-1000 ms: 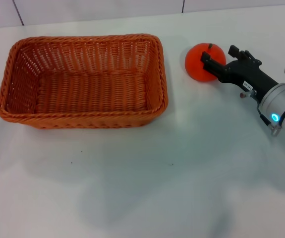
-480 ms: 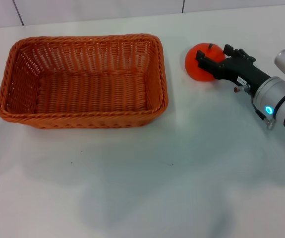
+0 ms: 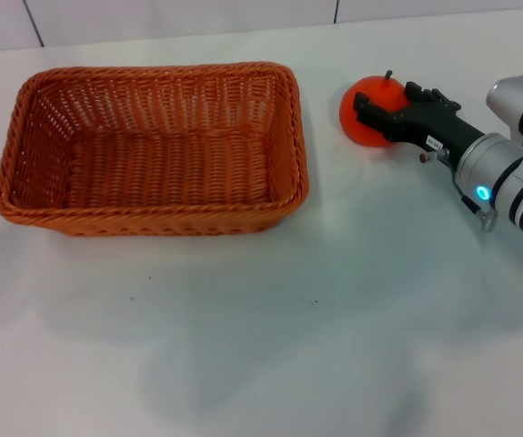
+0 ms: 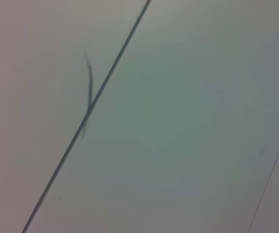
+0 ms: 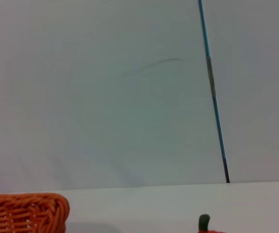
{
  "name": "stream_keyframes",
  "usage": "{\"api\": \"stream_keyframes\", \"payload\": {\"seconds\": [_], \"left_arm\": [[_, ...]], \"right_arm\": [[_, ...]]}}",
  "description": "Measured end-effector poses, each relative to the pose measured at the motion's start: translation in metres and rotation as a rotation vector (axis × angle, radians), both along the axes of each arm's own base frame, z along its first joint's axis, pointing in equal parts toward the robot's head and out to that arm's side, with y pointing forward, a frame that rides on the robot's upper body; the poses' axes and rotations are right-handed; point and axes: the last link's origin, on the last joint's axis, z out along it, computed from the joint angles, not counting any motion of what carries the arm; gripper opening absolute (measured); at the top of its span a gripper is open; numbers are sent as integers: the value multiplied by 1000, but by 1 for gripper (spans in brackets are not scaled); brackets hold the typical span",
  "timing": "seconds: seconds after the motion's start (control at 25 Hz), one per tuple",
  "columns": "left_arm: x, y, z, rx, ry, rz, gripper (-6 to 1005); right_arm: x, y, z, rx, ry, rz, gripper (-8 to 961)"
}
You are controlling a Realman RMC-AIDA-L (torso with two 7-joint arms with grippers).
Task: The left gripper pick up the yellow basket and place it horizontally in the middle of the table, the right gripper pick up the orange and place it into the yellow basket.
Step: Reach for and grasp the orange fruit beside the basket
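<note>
The basket, an orange-brown wicker one, stands empty with its long side across the table, left of centre in the head view. Its corner shows in the right wrist view. The orange lies on the table just right of the basket. Its green stem shows in the right wrist view. My right gripper reaches in from the right, open, with one finger on each side of the orange. The left gripper is out of view.
A light wall with dark seams lies behind the table's far edge. The left wrist view shows only a pale panel with a dark seam. Bare tabletop lies in front of the basket.
My right gripper has moved left and farther back, so its fingers now reach deeper around the orange. The orange has tipped slightly backward; the basket has not moved.
</note>
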Motion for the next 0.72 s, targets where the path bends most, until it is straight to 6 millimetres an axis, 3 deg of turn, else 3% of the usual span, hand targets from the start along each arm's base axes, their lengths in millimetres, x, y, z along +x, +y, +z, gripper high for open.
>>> {"api": "stream_keyframes", "payload": {"seconds": [0.32,0.52,0.72], "left_arm": [[0,-1,0,-1,0,-3,907],[0,-1,0,-2,-1,-7,907],[1,-1,0,-2,-1,-9,907]], "right_arm": [[3,-4,1,3,24,-9,837],[5,-7,2,7,34,-8,618],[7,-8,4,19,60,-25,492]]}}
